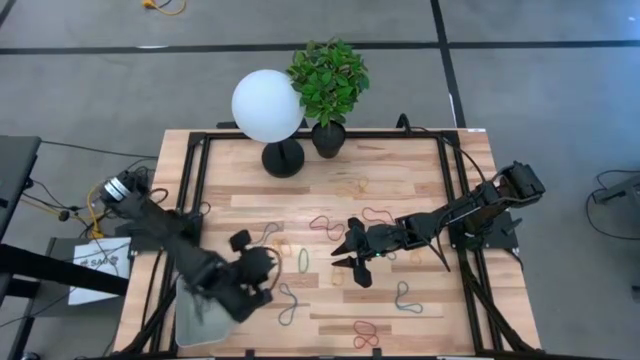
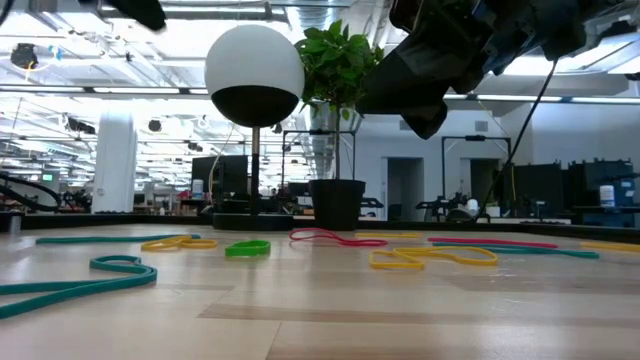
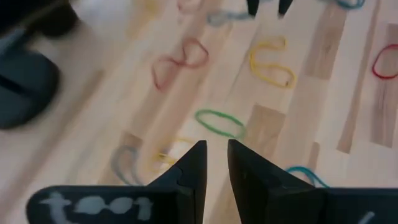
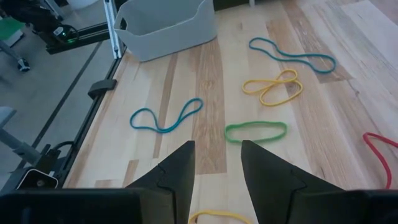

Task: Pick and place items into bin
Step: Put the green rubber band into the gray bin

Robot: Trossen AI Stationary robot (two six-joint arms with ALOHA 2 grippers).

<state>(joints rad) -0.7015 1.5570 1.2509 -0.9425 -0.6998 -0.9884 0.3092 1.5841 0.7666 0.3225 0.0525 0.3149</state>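
Several rubber bands lie flat on the wooden table: a green one (image 1: pixel 303 260) (image 4: pixel 255 132) (image 3: pixel 219 122), yellow ones (image 4: pixel 273 87), teal ones (image 4: pixel 165 118) (image 4: pixel 292 53) and red ones (image 1: pixel 325 225) (image 3: pixel 180 62). The pale grey bin (image 1: pixel 195 318) (image 4: pixel 165 25) stands at the table's near left corner, partly under my left arm. My left gripper (image 1: pixel 255 258) (image 3: pixel 216 149) hovers just right of the bin, open by a narrow gap and holding nothing. My right gripper (image 1: pixel 346 251) (image 4: pixel 216 149) hovers at mid-table, right of the green band, open and holding nothing.
A white globe lamp (image 1: pixel 267 105) and a potted plant (image 1: pixel 328 80) stand at the table's far edge. More bands lie near the near edge, red (image 1: pixel 366 330) and teal (image 1: pixel 405 297). Black frame rails (image 1: pixel 190 190) run along both sides of the table.
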